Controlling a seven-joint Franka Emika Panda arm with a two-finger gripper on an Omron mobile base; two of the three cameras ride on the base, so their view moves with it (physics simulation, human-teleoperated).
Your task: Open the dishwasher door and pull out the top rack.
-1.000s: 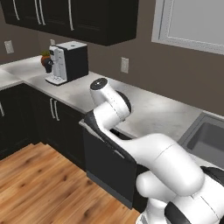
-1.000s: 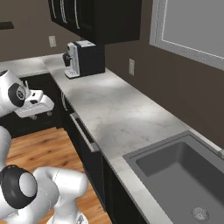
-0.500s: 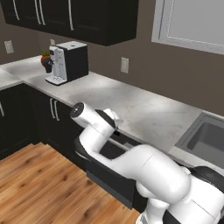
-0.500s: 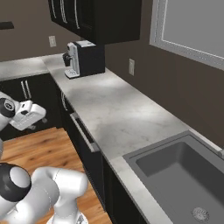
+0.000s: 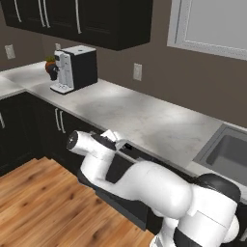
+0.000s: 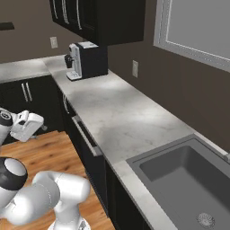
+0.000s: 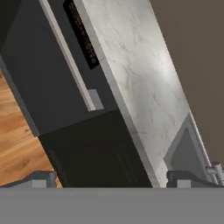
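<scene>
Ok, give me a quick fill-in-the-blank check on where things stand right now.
1. The dishwasher door has a long silver bar ____ along its top edge.
2. The gripper has its jaws ____, holding nothing.
3. The coffee machine stands on the ____.
4. Under the window, the counter holds a ____.

Missing words: handle; open; counter; sink

Both base views look forward and down from behind the arm, left and right, sharing the marble surface (image 5: pixel 144 120), coffee machine (image 5: pixel 75 67) and sink (image 6: pixel 188 179). The hand view sits close to the dishwasher door (image 7: pixel 39 83), rolled sideways.
</scene>
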